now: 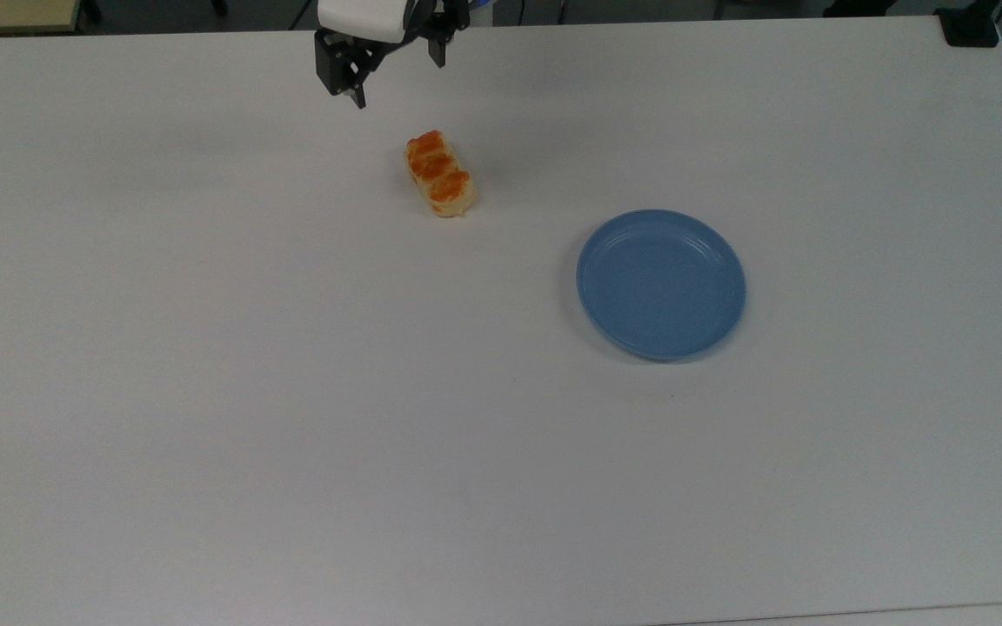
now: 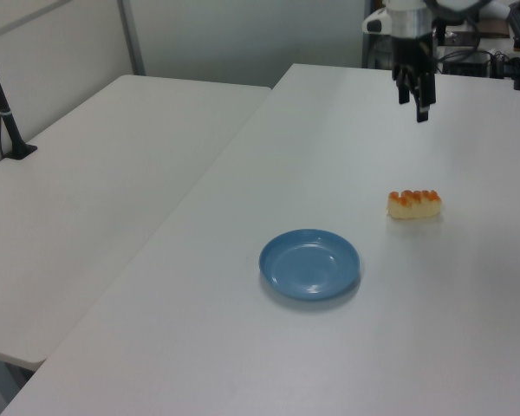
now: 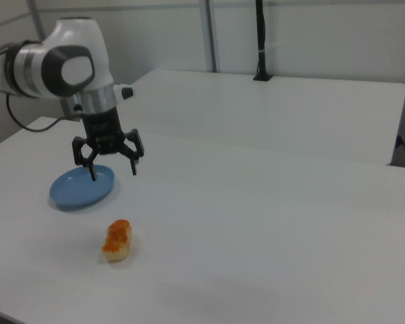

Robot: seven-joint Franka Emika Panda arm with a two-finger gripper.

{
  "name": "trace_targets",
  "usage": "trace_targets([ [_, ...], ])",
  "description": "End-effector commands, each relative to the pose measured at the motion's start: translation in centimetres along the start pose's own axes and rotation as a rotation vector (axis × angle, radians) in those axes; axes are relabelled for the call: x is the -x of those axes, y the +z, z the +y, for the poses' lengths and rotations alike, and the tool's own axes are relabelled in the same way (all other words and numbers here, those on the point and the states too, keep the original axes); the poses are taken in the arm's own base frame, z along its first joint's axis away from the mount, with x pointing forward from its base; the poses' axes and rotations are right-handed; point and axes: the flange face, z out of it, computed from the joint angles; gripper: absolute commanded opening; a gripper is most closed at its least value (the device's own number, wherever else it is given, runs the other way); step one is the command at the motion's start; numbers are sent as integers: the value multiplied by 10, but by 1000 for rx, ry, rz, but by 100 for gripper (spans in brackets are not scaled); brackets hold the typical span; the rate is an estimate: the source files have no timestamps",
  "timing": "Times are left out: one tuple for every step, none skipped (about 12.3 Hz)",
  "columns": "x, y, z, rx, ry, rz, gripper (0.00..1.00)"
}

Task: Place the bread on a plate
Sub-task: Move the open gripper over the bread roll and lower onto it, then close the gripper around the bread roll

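The bread (image 1: 440, 184) (image 2: 414, 204) (image 3: 117, 239), pale yellow with orange-brown bumps, lies flat on the white table (image 1: 292, 417). The round blue plate (image 1: 660, 284) (image 2: 309, 264) (image 3: 81, 187) sits empty, a plate's width from the bread, toward the top view's lower right. My gripper (image 1: 401, 81) (image 2: 412, 106) (image 3: 113, 174) hangs open above the table near its far edge in the top view. It points down, holds nothing, and is clear of the bread, which lies just below it in the top view.
A second white table (image 2: 87, 191) adjoins on the left view's left, with a black clamped post (image 2: 4, 113) on it. A black clamp (image 1: 971, 26) sits at the table's top-right corner in the top view. The white arm (image 3: 67, 64) reaches in from the right view's left.
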Motion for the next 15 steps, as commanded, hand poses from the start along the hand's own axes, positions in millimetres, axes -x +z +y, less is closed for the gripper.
trace_targets([
  [16,37,-19,3,-33,47,99],
  [17,52,-22,5,-33,51,99],
  [16,65,-25,5,-30,51,99],
  [12,78,-35,6,-15,55,99],
  [7,92,-48,16,31,76,99],
  [3,107,-57,24,71,97,99],
  [-3,115,-67,27,97,109,99],
  [-7,123,-68,22,105,103,99],
  [-10,129,-66,16,126,96,99],
  [-14,135,-65,19,139,107,99],
  [-17,142,-63,19,168,114,99],
  [-20,150,-62,15,196,112,100],
  [-21,153,-62,14,214,115,99],
  [-21,158,-62,10,217,106,99],
  [-22,163,-62,6,217,97,99],
])
